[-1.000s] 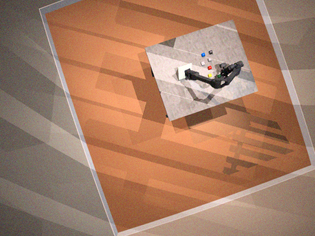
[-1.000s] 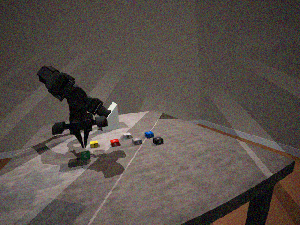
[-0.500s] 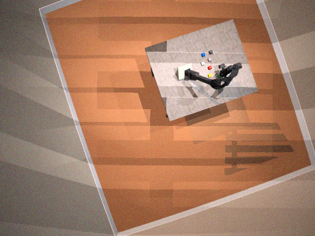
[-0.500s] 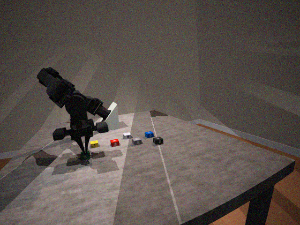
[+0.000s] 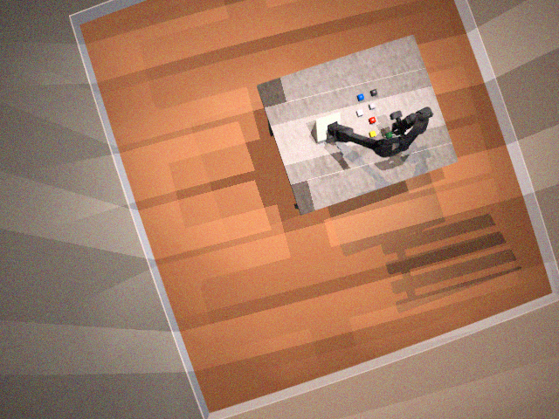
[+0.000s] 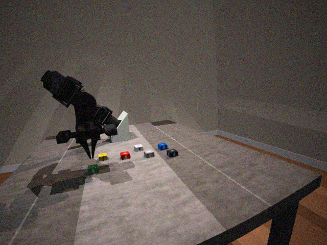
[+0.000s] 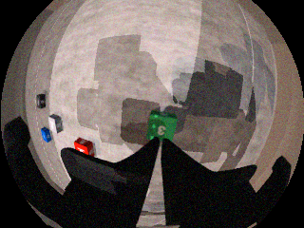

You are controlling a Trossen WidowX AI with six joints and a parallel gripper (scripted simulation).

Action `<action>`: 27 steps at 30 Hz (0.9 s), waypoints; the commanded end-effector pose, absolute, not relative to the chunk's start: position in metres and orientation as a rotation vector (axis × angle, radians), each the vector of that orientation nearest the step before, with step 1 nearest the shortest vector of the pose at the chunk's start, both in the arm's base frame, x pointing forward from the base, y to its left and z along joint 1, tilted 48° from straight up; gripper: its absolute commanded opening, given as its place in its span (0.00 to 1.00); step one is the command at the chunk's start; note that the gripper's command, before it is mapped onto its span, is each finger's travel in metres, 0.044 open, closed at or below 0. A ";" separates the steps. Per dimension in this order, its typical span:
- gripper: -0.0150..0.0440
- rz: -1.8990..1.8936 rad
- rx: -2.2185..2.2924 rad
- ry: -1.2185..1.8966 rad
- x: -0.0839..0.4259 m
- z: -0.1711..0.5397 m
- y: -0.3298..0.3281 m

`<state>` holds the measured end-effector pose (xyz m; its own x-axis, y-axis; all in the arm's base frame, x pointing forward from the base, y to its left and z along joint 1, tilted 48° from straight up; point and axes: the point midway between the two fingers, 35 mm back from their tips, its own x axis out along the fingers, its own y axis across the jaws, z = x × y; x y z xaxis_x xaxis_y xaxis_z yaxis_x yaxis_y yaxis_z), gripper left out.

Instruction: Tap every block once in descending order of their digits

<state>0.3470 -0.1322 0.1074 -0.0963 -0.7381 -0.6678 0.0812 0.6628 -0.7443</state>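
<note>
On the grey mottled surface [image 6: 163, 200], nearest in the exterior view, sits the small green cube block [image 6: 92, 169], lying within the dark shadow cast by the arm. Directly above it, not touching, hangs the black parallel-jaw gripper [image 6: 90, 155], pointing downward with its two tapered fingers [image 6: 86, 148] pressed almost together and nothing between them; in the wrist view the tips converge just below the green block [image 7: 161, 124]. A little farther and slightly right stands the small yellow cube block [image 6: 102, 156], then to its right the small red cube block [image 6: 124, 154]. Beyond those come two small white cube blocks, one nearer [image 6: 148, 153] and one farther left [image 6: 138, 147]. Farther right lie the small blue cube block [image 6: 162, 146] and, just beside it, the small black cube block [image 6: 172, 152]. The digits on the blocks are too small to read. At the far left, the black jointed arm [image 6: 84, 105] rises from its pale wedge-shaped base [image 6: 121, 127] and bends back over the row of blocks.
</note>
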 end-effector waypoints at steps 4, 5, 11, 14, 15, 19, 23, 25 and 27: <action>0.29 -0.751 -0.564 1.513 0.355 0.152 -0.082; 0.29 -0.752 -0.564 1.513 0.355 0.157 -0.078; 0.29 -0.745 -0.559 1.511 0.362 0.149 -0.067; 0.29 -0.726 -0.541 1.507 0.378 0.119 -0.037; 0.29 -0.719 -0.534 1.505 0.384 0.105 -0.023; 0.29 -0.706 -0.520 1.506 0.396 0.067 0.015; 0.29 -0.712 -0.527 1.512 0.400 0.018 0.060; 0.29 -0.719 -0.534 1.514 0.398 -0.009 0.084; 0.29 -0.729 -0.541 1.514 0.392 -0.036 0.106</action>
